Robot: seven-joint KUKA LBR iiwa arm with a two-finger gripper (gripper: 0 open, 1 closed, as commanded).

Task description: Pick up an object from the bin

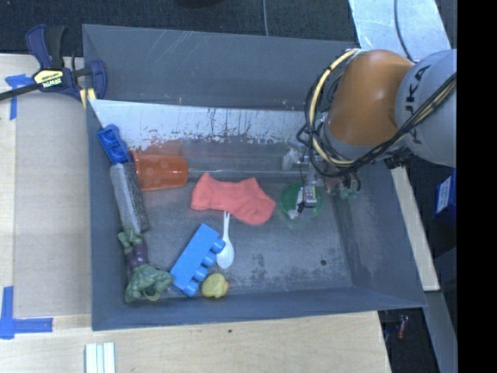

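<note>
Several small loose things are held in the grey metal bin [256,68]. Along its left side a blue clip [112,144] is seen, with a clear tube [128,200] running from upper left to lower right below it and an orange cup [161,171] laid on its side just beside it. At the lower left a green figure [147,282], a yellow ball [215,286] and a blue toothed block [198,259], tilted from lower left to upper right, are gathered. A white spoon [225,247] is laid upright in the frame, bowl downward, its handle touching a pink cloth [231,196] at the centre. Right of centre the gripper [308,200] is lowered onto a small green thing [292,200]; whether the gripper is spread or closed cannot be told. That thing is partly covered, so its long axis cannot be judged.
</note>
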